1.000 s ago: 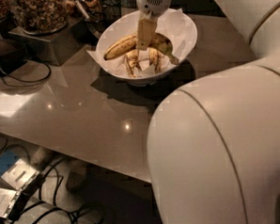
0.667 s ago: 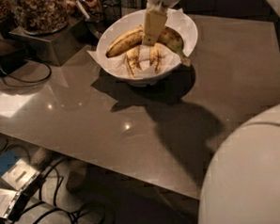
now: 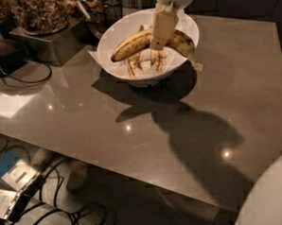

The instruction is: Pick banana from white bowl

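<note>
The white bowl point(image 3: 109, 34), lined with white paper, stands at the far middle of the table. The long curved yellow banana point(image 3: 130, 45) lies across it, its right end reaching the right rim. My gripper point(image 3: 160, 41) comes down from the top edge and is shut on the middle of the banana, with one tan finger point(image 3: 163, 27) in front of it. Two slimmer brown-streaked bananas point(image 3: 134, 65) lie in the bowl beneath.
The brown table point(image 3: 132, 129) has its front edge running down to the right. Jars of snacks on a metal stand point(image 3: 42, 29) and a dark cup point(image 3: 111, 7) stand at the back left. Cables and a device point(image 3: 21, 187) lie on the floor. My white arm point(image 3: 273, 197) fills the bottom right corner.
The gripper has shifted a little right and up over the bowl, and the banana has shifted right with it. My white arm has swung out of the foreground to the lower right.
</note>
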You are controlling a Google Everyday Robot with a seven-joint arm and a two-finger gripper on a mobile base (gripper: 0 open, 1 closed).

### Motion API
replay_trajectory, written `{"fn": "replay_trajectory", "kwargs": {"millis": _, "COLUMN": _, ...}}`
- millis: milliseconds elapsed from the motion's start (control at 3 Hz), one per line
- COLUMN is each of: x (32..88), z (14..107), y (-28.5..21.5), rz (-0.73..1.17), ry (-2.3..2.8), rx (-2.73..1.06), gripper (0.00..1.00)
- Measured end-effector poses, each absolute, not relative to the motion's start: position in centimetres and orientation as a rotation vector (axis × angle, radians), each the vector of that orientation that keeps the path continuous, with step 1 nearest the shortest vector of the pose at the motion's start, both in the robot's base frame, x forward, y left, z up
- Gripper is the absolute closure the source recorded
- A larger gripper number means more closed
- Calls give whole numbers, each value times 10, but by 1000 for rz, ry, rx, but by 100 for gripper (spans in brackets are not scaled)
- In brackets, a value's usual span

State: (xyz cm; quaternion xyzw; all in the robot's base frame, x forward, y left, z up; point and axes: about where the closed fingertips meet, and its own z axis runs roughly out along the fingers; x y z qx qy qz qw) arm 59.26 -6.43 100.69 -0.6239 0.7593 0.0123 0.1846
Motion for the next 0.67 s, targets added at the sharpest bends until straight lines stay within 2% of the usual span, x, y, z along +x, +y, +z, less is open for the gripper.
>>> {"fn": "replay_trajectory", "kwargs": {"millis": 333, "x": 572, "z": 1003, "y": -61, "rz": 114, "ry": 2149, "rx": -1759, "gripper": 100}}
{"fn": "replay_trajectory", "kwargs": {"millis": 667, "x": 572, "z": 1003, "y": -61, "rz": 114, "ry": 2149, "rx": -1759, "gripper": 100}}
